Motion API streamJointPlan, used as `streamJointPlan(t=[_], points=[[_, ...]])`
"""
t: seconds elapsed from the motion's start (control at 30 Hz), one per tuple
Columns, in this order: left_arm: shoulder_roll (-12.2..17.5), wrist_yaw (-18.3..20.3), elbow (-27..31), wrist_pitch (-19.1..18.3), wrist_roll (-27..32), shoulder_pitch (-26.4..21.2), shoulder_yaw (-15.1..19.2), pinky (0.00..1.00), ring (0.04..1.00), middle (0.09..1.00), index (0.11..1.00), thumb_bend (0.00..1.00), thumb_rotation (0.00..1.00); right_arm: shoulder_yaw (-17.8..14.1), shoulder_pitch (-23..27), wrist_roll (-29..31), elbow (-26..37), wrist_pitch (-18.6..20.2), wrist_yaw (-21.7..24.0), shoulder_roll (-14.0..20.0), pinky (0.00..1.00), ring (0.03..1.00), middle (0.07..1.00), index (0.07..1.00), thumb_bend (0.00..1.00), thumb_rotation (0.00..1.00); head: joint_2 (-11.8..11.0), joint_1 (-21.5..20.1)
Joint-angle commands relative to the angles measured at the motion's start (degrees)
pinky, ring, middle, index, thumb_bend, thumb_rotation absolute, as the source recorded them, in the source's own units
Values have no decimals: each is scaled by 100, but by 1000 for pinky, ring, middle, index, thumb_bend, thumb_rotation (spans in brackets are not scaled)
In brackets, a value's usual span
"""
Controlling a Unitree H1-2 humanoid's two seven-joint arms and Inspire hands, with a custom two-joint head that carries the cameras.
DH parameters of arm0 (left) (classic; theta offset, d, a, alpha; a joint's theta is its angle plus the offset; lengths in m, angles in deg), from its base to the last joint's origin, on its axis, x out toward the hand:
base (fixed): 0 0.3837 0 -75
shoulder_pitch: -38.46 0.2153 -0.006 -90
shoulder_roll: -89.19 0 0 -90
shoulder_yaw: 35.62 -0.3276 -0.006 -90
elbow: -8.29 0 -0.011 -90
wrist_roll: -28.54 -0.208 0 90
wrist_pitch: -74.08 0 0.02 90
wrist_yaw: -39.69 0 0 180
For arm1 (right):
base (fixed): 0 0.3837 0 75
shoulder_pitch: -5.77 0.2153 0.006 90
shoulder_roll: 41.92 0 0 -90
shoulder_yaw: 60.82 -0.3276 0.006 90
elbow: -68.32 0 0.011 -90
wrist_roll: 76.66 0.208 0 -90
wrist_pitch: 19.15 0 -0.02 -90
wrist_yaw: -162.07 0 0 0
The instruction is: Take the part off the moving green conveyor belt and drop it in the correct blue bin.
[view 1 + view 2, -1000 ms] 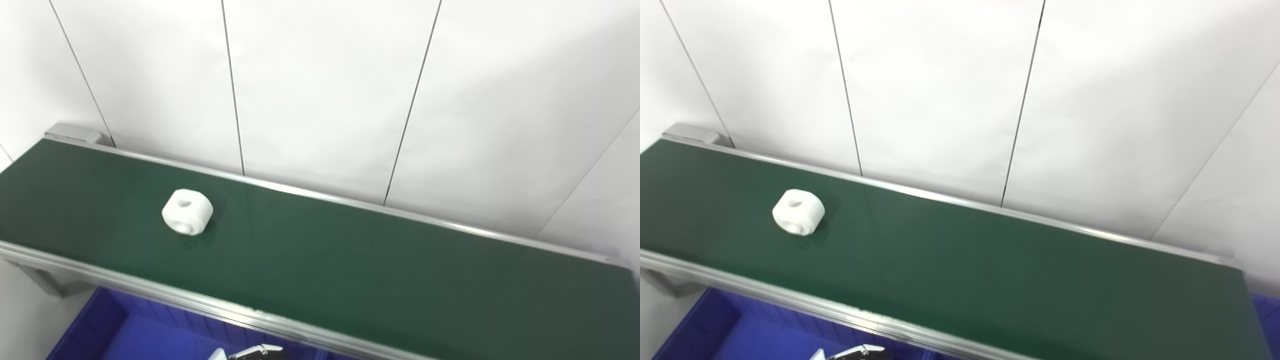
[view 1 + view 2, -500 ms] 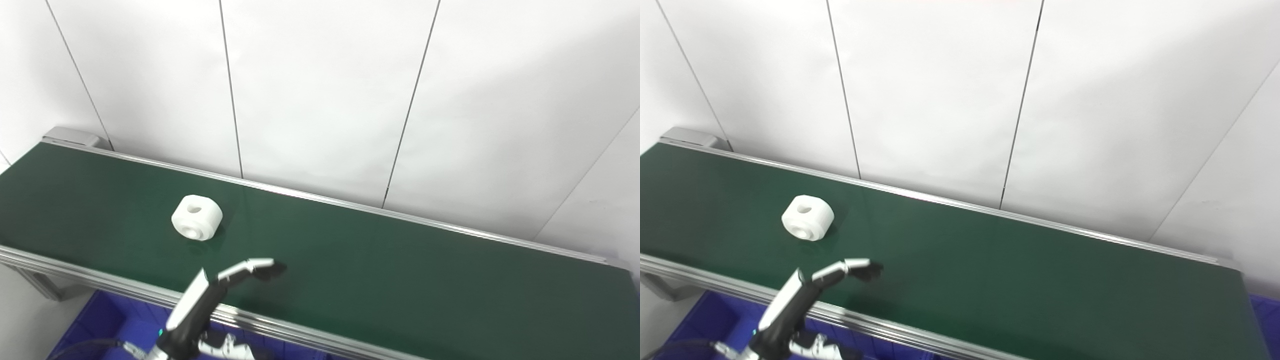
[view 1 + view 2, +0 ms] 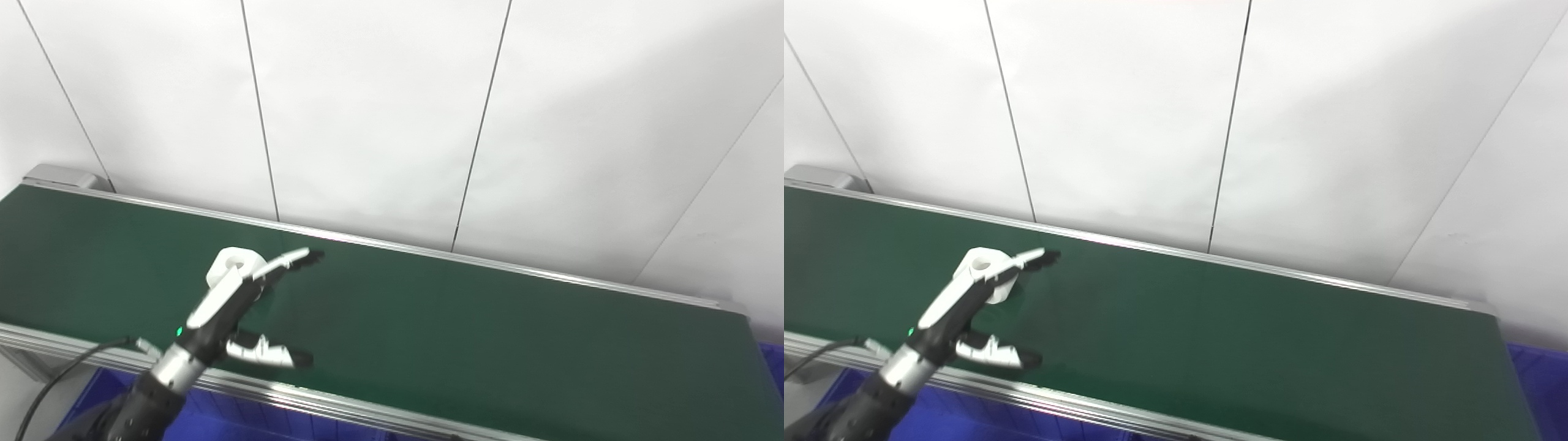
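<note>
A white round part (image 3: pixel 228 264) with a hole in its top lies on the green conveyor belt (image 3: pixel 465 331), left of centre. My left hand (image 3: pixel 236 309) hovers over the belt right in front of the part and covers its near side. The hand is open: its fingers (image 3: pixel 288 260) stretch past the part's right side and the thumb (image 3: pixel 269 355) points right, nearer the belt's front rail. The right eye view shows the same part (image 3: pixel 981 267) and left hand (image 3: pixel 968 318). I cannot tell whether the fingers touch the part. My right hand is out of sight.
A blue bin (image 3: pixel 245 422) sits under the belt's front rail at bottom left, and another blue bin's edge (image 3: pixel 1534 373) shows past the belt's right end. White wall panels (image 3: pixel 392 110) stand directly behind the belt.
My left hand rose from below the front rail and reached forward over the belt up to the part. The part drifted slightly right. The camera view shifted as well.
</note>
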Motion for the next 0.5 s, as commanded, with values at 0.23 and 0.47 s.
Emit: streamJointPlan(t=[0.23, 0.47], points=[[-196, 1157, -884, 15, -312, -990, 817, 831, 873, 892, 903, 757, 460, -13, 57, 120, 143, -292, 37, 80, 735, 889, 953, 1000, 894, 427, -12, 286], [-427, 1875, -1539, -245, -629, -1384, 1143, 837, 884, 900, 914, 801, 423, -14, 151, 168, 51, -353, 58, 140, 749, 896, 960, 1000, 888, 442, -7, 412]])
